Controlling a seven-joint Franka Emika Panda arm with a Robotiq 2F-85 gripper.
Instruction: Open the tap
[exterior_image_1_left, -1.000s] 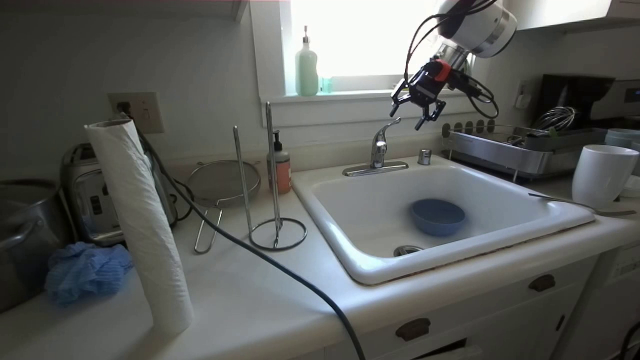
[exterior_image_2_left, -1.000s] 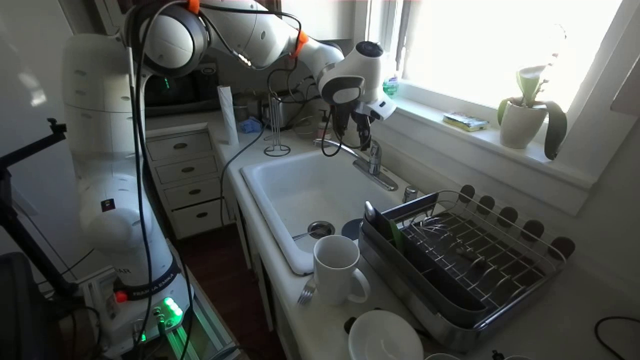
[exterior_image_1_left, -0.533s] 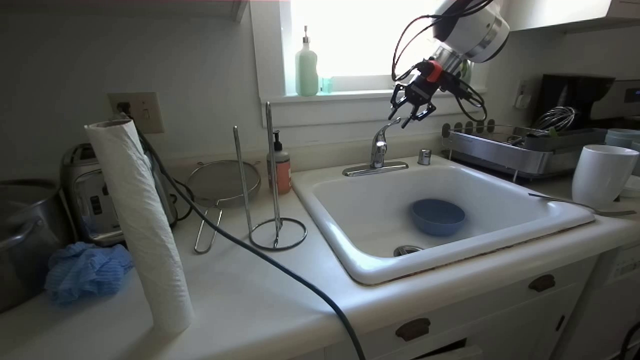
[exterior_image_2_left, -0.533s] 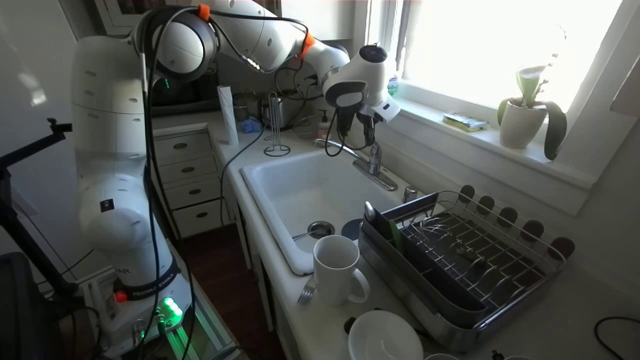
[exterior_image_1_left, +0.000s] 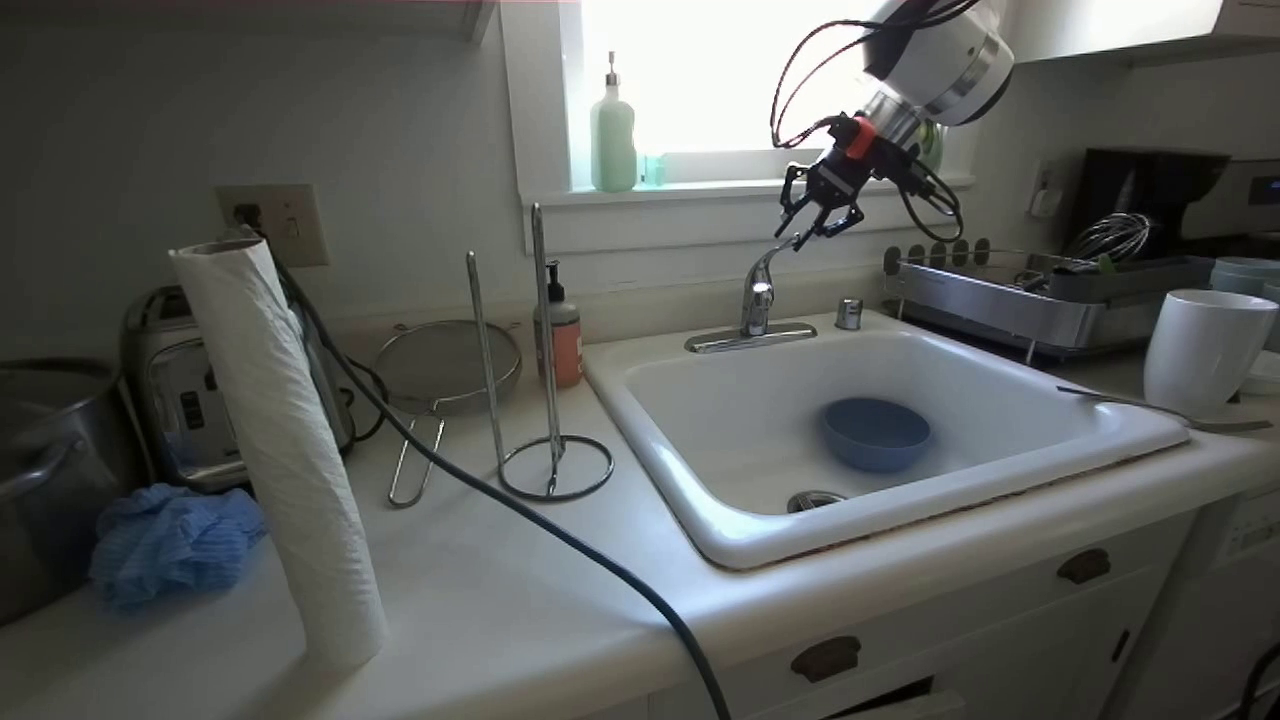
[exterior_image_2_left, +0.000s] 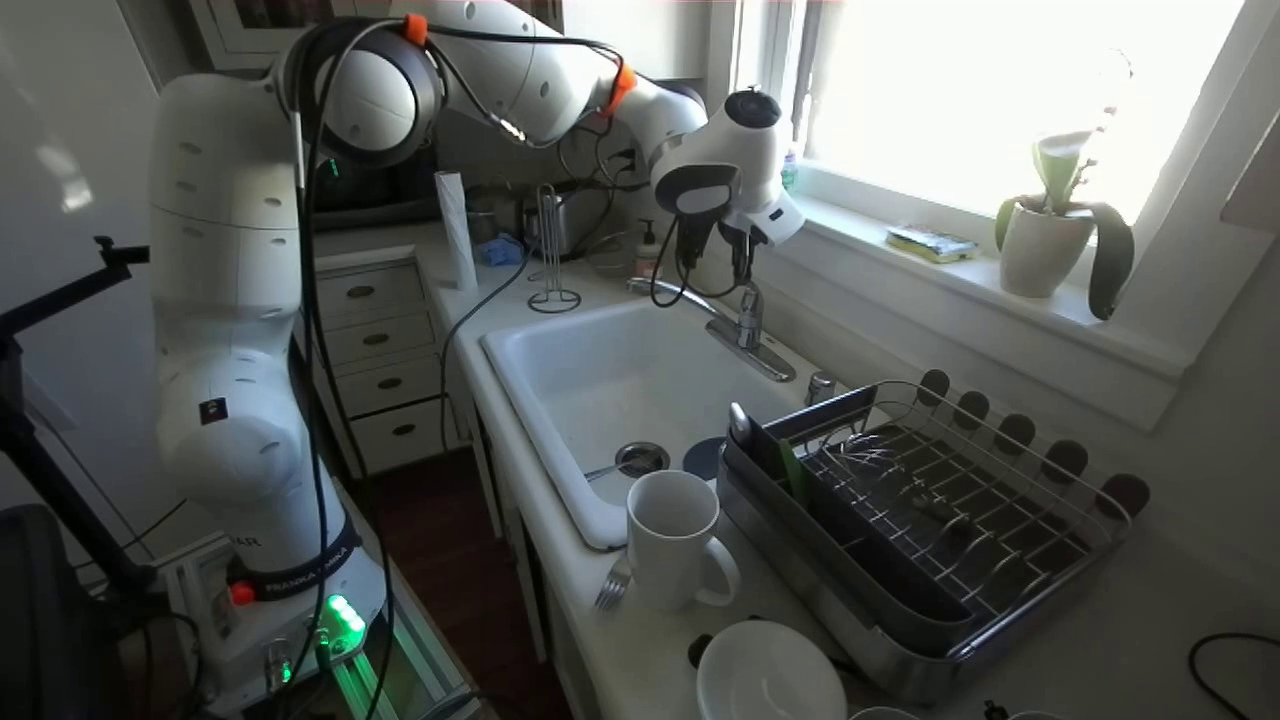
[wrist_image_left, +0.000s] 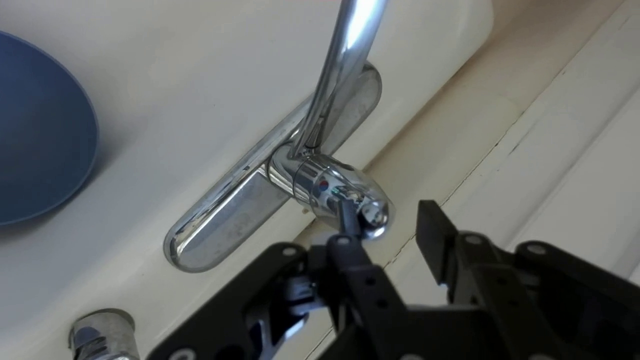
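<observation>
The chrome tap (exterior_image_1_left: 758, 300) stands on its flat base plate at the sink's back rim, its curved lever rising toward the window. My gripper (exterior_image_1_left: 788, 240) comes down from above, tips at the height of the lever's upper end. In the wrist view the gripper (wrist_image_left: 387, 225) is part-way open, a gap between its black fingers (wrist_image_left: 432, 240). The lever's rounded end (wrist_image_left: 375, 215) shows just beside the left-hand finger; whether they touch I cannot tell. The spout (wrist_image_left: 345, 70) reaches out over the basin. No water is seen running.
A blue bowl (exterior_image_1_left: 876, 434) sits in the white sink (exterior_image_1_left: 690, 500). Right of the tap is a small chrome cap (exterior_image_1_left: 849, 313). A dish rack (exterior_image_2_left: 930, 530) and white mug (exterior_image_2_left: 672, 540) stand beside the sink. The window sill (exterior_image_2_left: 860, 240) runs close behind the tap.
My gripper has shifted left in an exterior view, toward the lever's end. Its fingers have drawn much closer together. The tap looks unmoved.
</observation>
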